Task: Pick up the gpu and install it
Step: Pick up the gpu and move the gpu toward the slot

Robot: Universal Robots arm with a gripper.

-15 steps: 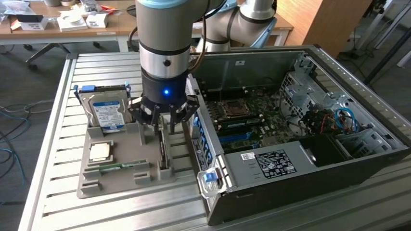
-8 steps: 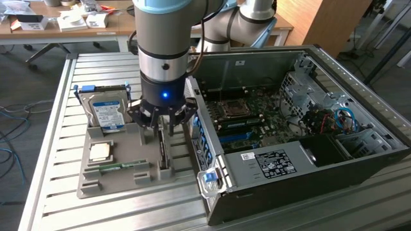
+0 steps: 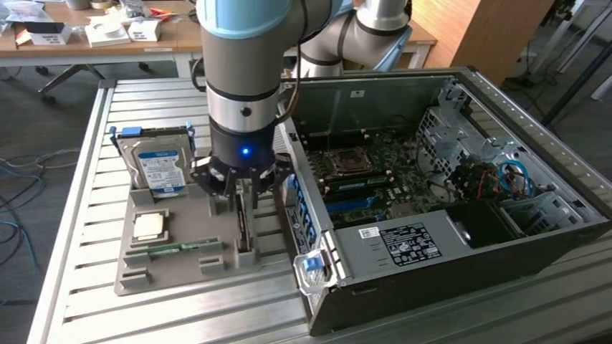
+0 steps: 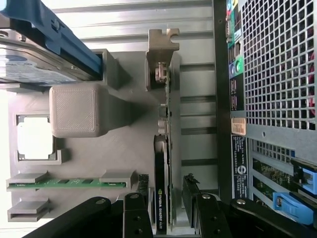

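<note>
My hand [image 3: 244, 203] hangs partly open over the gray tray [image 3: 143, 276], with one finger [image 4: 136, 218] on each side of the graphics card [image 4: 161, 168] and no grip on it. The graphics card stands on its edge in a slot along the tray's edge nearest the computer case [image 3: 459, 272]. The hard drive [image 3: 160, 168] lies at the tray's opposite back corner. The memory stick [image 3: 177, 247] lies near its front edge. The tray rests on the slatted table [image 3: 96, 315].
</note>
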